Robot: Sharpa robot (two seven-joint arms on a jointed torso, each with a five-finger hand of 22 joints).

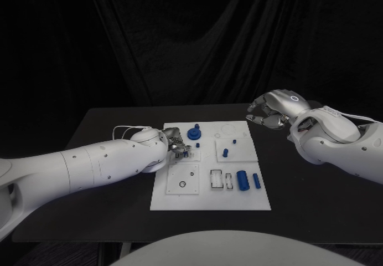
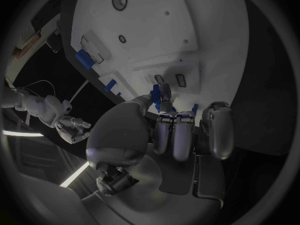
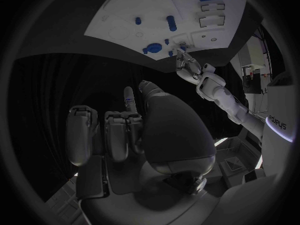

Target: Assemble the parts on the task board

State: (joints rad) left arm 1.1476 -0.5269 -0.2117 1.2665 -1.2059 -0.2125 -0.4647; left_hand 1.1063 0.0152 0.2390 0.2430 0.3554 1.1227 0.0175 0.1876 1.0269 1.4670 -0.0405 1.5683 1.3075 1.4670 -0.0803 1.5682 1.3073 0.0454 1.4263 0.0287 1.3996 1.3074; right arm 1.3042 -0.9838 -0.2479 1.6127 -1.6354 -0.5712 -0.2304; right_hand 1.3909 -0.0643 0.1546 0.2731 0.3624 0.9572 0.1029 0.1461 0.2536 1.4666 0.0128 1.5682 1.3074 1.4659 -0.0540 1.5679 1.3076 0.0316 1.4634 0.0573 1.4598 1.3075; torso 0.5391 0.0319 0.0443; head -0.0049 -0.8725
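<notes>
The task board (image 1: 209, 200), a white plate, lies in the middle of the black bench (image 1: 112, 221). The left hand (image 1: 177, 147) sits low over the board's left-centre panel. In the left wrist view its fingers (image 2: 164, 92) appear clamped on a small blue part (image 2: 156, 94), pinched just above the board, presumably so it can be lined up with a recess; the grip is partly hidden, so this is a probable reading.

The right hand (image 1: 271, 111) hangs off the board's far right corner, above the bench. Its fingers (image 3: 119, 135) are curled together on nothing, apparently kept clear of the working area.

On the board, a blue knob-like part (image 1: 194, 133) stands near the far edge. A small blue peg (image 1: 225, 152) stands in the centre-right panel. A larger blue cylinder (image 1: 242, 180) and a slimmer one (image 1: 256, 180) lie side by side at the near right. Assembly looks only partly advanced.
</notes>
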